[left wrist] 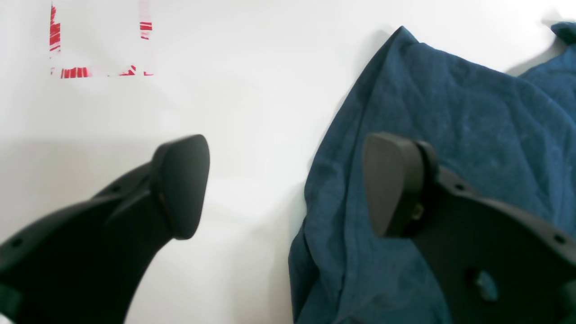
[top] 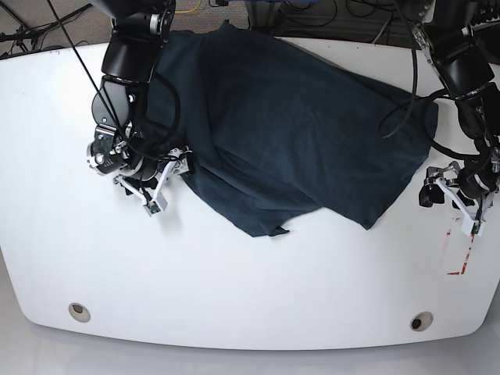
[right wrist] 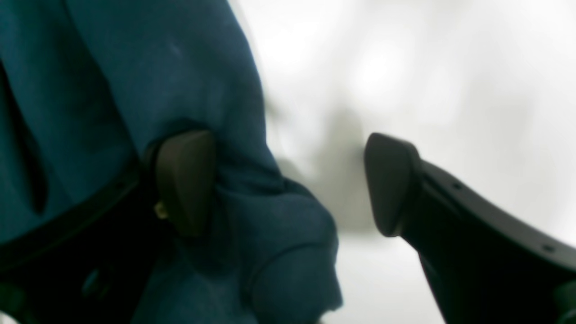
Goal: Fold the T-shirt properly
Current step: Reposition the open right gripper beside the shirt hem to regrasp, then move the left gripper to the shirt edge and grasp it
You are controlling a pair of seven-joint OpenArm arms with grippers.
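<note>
The dark navy T-shirt lies spread and wrinkled over the back middle of the white table. Its lower edge is bunched into a point toward the front. My right gripper is at the shirt's left edge. In the right wrist view it is open, with folded cloth under one finger and bulging into the gap. My left gripper is at the shirt's right corner. It is open, one finger over the shirt's edge and the other over bare table.
Red tape marks sit on the table near my left gripper, and they also show at the table's right edge. Two round holes lie near the front edge. Cables run behind the table's back edge.
</note>
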